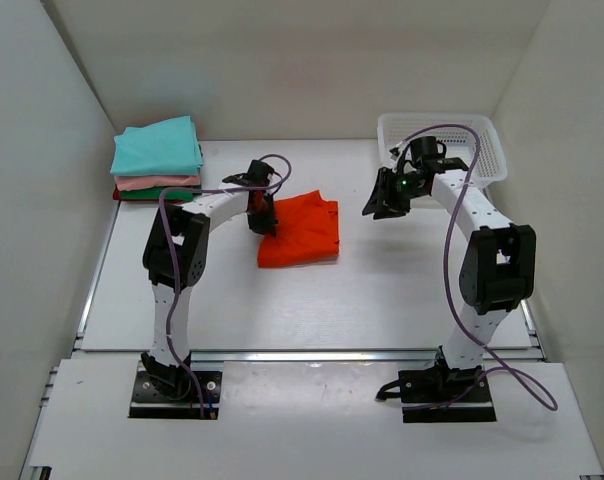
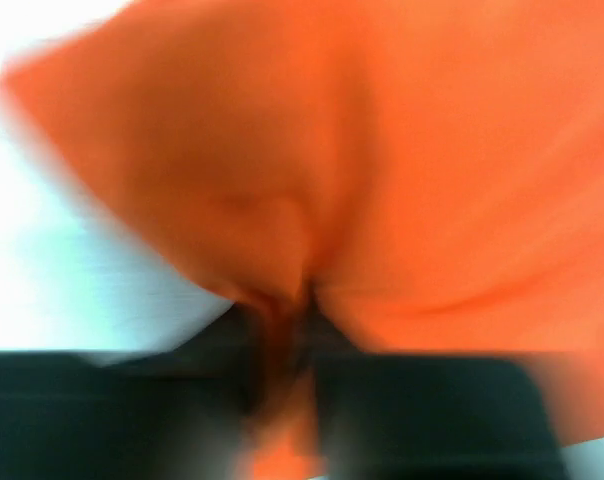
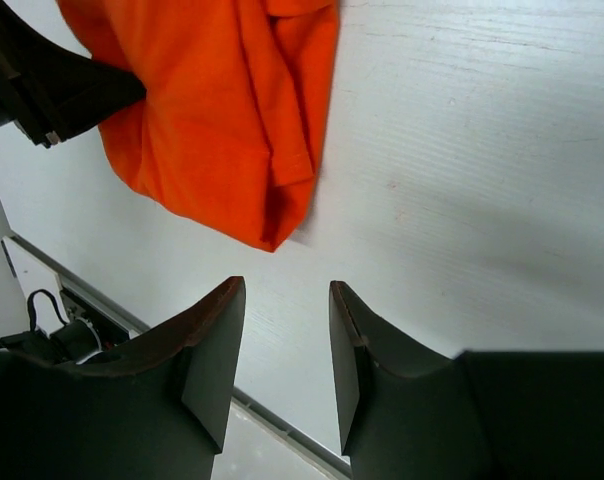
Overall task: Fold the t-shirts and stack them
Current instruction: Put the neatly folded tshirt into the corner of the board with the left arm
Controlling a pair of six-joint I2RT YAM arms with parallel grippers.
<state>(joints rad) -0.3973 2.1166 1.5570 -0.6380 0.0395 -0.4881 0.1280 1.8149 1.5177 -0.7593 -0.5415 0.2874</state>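
A bright orange-red t-shirt (image 1: 300, 234) lies folded in the middle of the table. My left gripper (image 1: 263, 220) is at its left edge, shut on a pinch of the orange cloth (image 2: 282, 330) that bunches up between the fingers in the blurred left wrist view. Folded t-shirts are stacked at the back left, teal (image 1: 157, 146) on top, then pink (image 1: 158, 182), green and dark red under it. My right gripper (image 1: 381, 202) hangs above the table right of the orange shirt, open and holding nothing (image 3: 287, 300); the shirt's corner (image 3: 232, 130) shows ahead of its fingers.
A white mesh basket (image 1: 487, 140) stands at the back right, behind the right arm. White walls close in the table on the left, back and right. A metal rail (image 1: 312, 354) runs along the near edge.
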